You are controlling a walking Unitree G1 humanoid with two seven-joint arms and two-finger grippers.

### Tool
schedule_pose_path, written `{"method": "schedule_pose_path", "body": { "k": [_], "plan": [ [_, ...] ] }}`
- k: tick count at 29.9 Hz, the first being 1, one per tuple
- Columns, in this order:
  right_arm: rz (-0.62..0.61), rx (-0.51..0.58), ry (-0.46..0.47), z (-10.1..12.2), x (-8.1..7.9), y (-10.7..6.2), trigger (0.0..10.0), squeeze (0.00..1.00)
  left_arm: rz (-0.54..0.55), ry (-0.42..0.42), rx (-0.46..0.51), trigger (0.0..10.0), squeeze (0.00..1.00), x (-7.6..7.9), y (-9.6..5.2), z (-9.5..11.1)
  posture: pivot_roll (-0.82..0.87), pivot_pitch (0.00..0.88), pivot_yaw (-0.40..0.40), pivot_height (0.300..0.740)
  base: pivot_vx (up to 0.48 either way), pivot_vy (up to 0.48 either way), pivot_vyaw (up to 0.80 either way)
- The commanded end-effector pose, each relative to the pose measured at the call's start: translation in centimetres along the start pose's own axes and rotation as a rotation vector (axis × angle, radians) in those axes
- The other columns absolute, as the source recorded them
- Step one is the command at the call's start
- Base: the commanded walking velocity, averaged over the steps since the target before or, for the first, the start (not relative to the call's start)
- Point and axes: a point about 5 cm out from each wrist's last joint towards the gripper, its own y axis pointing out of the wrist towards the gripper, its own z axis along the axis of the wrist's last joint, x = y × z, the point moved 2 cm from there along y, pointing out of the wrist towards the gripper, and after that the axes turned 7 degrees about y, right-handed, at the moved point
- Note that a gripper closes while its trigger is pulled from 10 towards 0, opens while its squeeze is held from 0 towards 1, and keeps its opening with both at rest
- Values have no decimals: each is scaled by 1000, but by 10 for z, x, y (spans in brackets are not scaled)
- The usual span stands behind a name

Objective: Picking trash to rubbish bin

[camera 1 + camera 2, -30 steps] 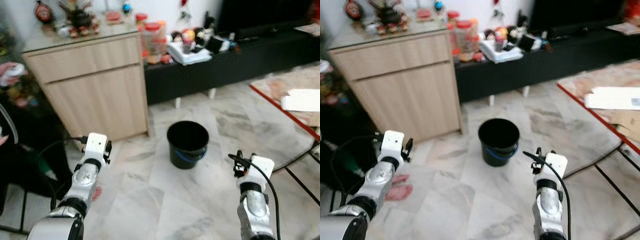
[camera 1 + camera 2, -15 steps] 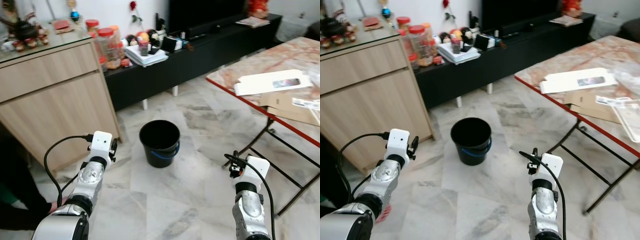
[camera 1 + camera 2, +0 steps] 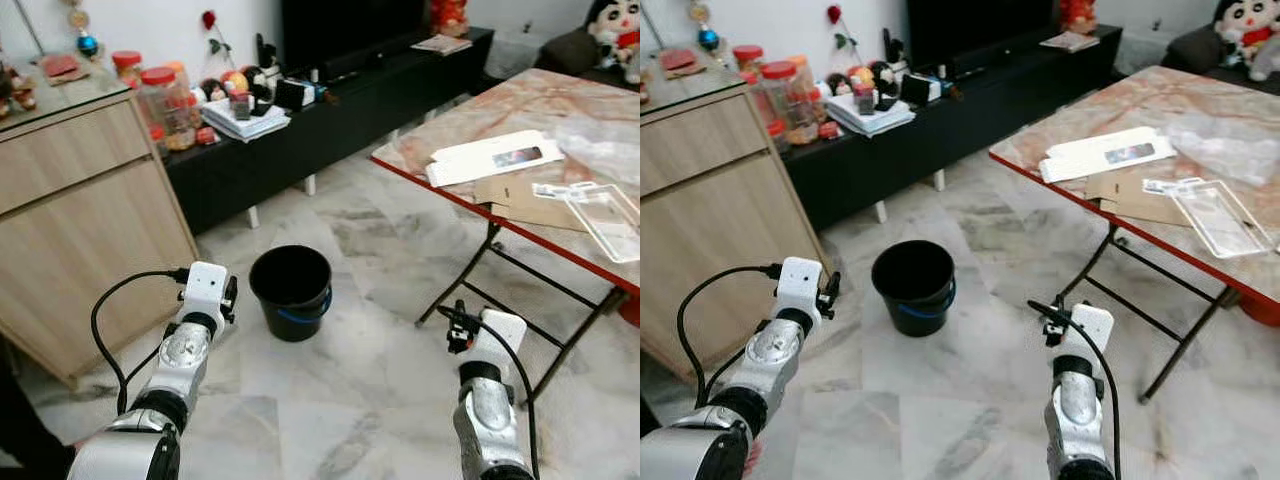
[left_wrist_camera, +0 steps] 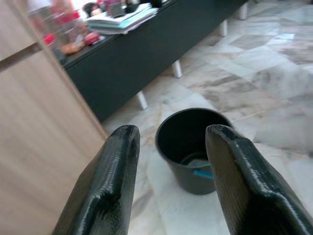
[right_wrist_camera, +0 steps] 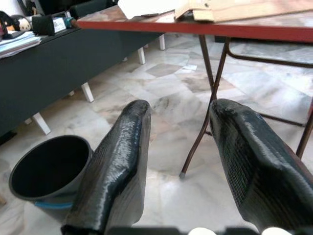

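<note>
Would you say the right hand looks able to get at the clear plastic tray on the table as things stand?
Probably not yet: the right hand hangs low over the floor, open and empty, while the clear plastic tray lies up on the table, beyond its red edge.

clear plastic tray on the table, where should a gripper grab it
Judging by its pose, take the clear plastic tray by its thin raised rim at the end nearest the red table edge, coming in level from the floor side; it lies flat, so its top offers no hold.

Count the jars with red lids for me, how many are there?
3. All stand on the black TV bench next to the wooden cabinet: one jar nearer the wall, another jar in front of it, and a smaller one low in front of both. More could be hidden behind them.
</note>
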Motion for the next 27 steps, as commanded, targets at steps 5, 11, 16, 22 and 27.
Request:
{"method": "schedule_pose_path", "body": {
  "k": [5,11,16,22,27],
  "plan": [
    [-3,-3,-10,1,-2,2,10000,0,-8,1,38,10000,0,1,5,12,124,0,66,740,0,0,-775],
    [8,9,-13,4,-4,3,10000,0,-11,-2,44,10000,0,4,5,13,119,0,69,740,0,0,-775],
    [12,4,-14,3,-6,3,10000,0,-18,3,39,10000,0,7,5,13,122,0,71,740,0,0,-775],
    [21,1,-9,3,-12,3,10000,0,-10,24,30,10000,0,5,6,13,123,0,72,740,0,-65,-775],
    [25,-4,-8,2,-13,3,10000,0,-3,19,20,10000,0,5,6,12,126,0,70,740,0,-329,-775]
  ]
}}
